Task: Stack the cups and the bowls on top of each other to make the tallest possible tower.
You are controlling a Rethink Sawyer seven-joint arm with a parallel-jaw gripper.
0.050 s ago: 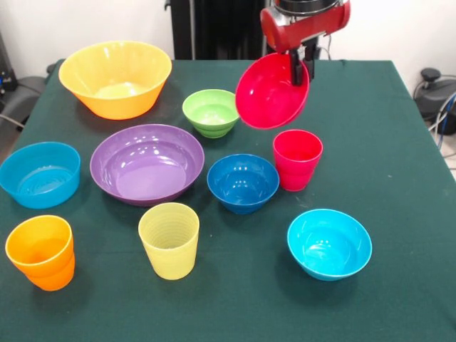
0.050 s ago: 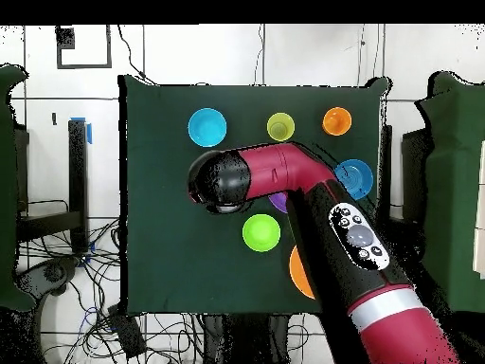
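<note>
Red bowl [image 1: 271, 91] is off the bench [image 1: 399, 171], hanging tilted on edge under the gripper [image 1: 299, 65], opening turned toward the near-left. Jaws are clamped on its rim at the upper right. It hangs just above and a bit left of the red cup [image 1: 297, 158], which stands upright on the bench w/ nothing in or under it.

Progress, judging from how things lie: basically at the start. No tower exists yet; every other piece sits alone on the cloth, none touching.
- Far left: big yellow-orange bowl [image 1: 115, 77]; lime green bowl [image 1: 211, 112] to its right.
- Mid row: light blue straight-sided bowl [image 1: 40, 173] at left, purple bowl [image 1: 147, 162], dark blue bowl [image 1: 243, 182], then red cup.
- Near row: orange cup [image 1: 41, 251], pale yellow ribbed cup [image 1: 169, 239], cyan bowl [image 1: 329, 243] at right.

Overhead view: arm [image 2: 313, 204] covers the centre, hiding red bowl, red cup & most of purple; not much use for the grasp.

Left to do: nearly all. The held bowl needs setting down as a base or a layer, probably near the red cup, then the other nine pieces go on. Wide bowls low and cups high looks the sensible order.
</note>
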